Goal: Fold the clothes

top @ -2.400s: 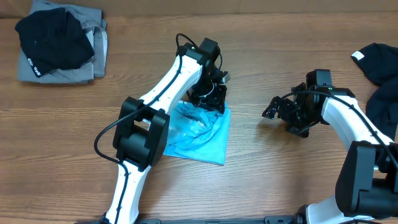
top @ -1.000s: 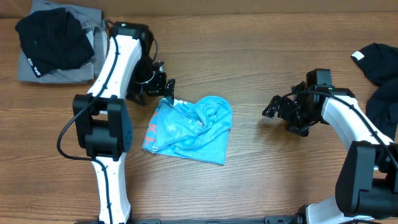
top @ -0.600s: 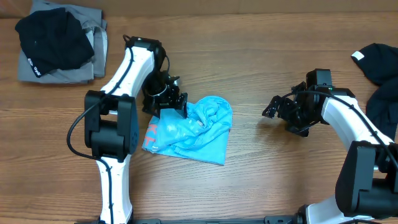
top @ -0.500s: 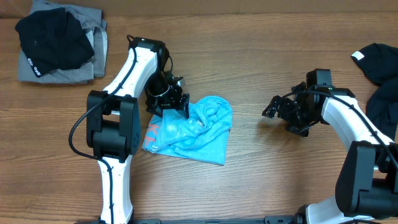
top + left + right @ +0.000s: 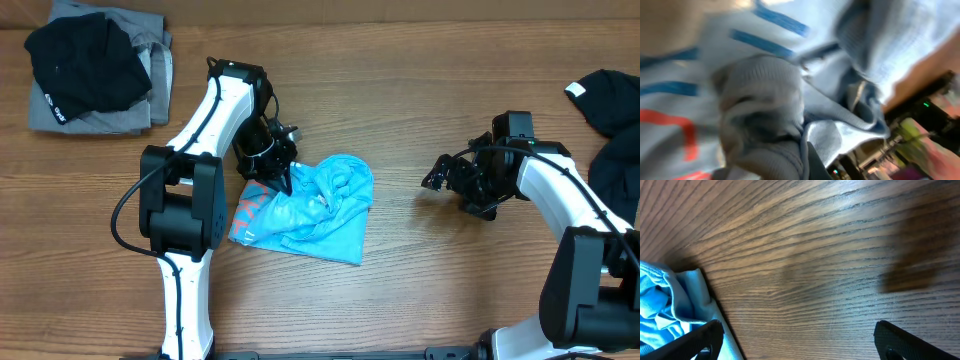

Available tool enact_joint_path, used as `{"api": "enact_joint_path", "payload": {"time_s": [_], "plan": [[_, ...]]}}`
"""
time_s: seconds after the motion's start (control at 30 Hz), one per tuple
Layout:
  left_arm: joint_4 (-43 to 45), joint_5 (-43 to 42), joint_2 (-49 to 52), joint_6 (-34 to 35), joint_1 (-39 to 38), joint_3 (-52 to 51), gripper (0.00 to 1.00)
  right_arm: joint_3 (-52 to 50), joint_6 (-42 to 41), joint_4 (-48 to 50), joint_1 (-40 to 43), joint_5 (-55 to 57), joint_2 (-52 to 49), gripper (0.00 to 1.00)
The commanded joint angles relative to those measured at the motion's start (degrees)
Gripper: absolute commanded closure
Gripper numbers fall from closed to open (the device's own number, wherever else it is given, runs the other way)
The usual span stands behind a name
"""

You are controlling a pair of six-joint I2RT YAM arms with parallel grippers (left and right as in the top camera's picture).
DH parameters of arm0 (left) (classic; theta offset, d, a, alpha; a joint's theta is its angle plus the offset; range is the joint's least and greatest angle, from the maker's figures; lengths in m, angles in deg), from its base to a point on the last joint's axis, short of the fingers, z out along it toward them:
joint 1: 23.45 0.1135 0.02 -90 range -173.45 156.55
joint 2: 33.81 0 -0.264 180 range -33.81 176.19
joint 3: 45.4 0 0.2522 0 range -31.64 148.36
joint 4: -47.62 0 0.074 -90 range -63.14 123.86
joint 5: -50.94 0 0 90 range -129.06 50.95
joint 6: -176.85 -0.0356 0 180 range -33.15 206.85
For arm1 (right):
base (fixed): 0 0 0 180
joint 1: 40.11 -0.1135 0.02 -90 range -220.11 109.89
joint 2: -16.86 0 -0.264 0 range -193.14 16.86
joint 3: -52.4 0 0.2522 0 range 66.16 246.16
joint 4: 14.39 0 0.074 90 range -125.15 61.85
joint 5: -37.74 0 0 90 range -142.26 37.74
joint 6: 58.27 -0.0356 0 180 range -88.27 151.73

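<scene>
fold barely started; left pincer [image 5: 283, 182] clenched on edge of crumpled light-blue cloth T-shirt [image 5: 322, 215], which lies bunched just beneath it; right pincer [image 5: 438, 172] released, idle, shirt well apart; loose black fabric garments [image 5: 612, 105] beyond right pincer untouched

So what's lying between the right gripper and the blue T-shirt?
Nothing but bare table between the right gripper and the light-blue T-shirt, as the overhead and right wrist views both show.

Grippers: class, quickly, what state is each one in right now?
Left gripper: shut on the shirt.
Right gripper: open, holding nothing.
</scene>
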Motion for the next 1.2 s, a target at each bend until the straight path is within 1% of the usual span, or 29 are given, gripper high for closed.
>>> {"api": "enact_joint_path", "payload": {"time_s": [0.0, 0.17, 0.37, 0.4, 0.47, 0.5, 0.53, 0.57, 0.67, 0.83, 1.0, 1.1, 1.17], "plan": [[-1.73, -7.39, -4.22, -4.48, -1.77, 0.11, 0.96, -0.31, -0.09, 0.33, 0.0, -0.33, -0.17, 0.0], [-5.6, -7.06, -7.41, -5.07, -6.78, 0.11, 0.96, -0.31, -0.09, 0.31, 0.0, -0.33, -0.17, 0.0], [-7.74, -7.63, -7.61, -4.28, -12.52, -0.13, 0.95, -0.31, -0.09, 0.87, 0.0, -0.33, -0.17, 0.0], [-7.74, -7.56, -7.61, -3.96, -13.86, -0.13, 0.86, -0.31, -0.09, 0.83, 0.0, -0.33, -0.17, 0.0], [-7.74, -7.06, -7.61, -3.89, -15.52, -0.13, 0.41, -0.31, -0.09, 0.79, 0.0, -0.33, -0.17, 0.0], [-7.74, -6.38, -7.61, -3.43, -16.24, -0.13, 0.25, -0.31, -0.09, 0.72, 0.0, -0.33, -0.17, 0.0], [-7.74, -5.55, -7.61, -2.78, -16.68, -0.13, 0.2, -0.31, -0.09, 0.68, 0.0, -0.33, -0.17, 0.0], [-7.74, -4.57, -7.61, -2.05, -17.11, -0.13, 0.18, -0.31, -0.09, 0.68, 0.0, -0.33, -0.17, 0.0], [-7.72, -3.54, -7.61, -1.6, -16.94, -0.11, 0.17, -0.31, -0.09, 0.83, 0.0, -0.33, -0.17, 0.0], [-6.78, -3.54, -7.61, -1.6, -12.96, 0.9, 0.16, -0.31, -0.09, 0.87, 0.0, -0.33, -0.17, 0.0], [0.94, -3.02, -7.61, 1.25, -7.02, 1.27, 0.16, -0.31, -0.09, 0.92, 0.0, -0.33, -0.17, 0.0], [6.82, 0.33, -7.43, 6.23, -4.0, 1.25, 0.13, -0.31, -0.07, 0.92, 0.0, -0.33, -0.17, 0.0], [10.01, 1.14, -7.15, 8.74, -2.69, 1.18, 0.12, -0.31, -0.09, 1.03, 0.0, -0.33, -0.17, 0.0]]}}
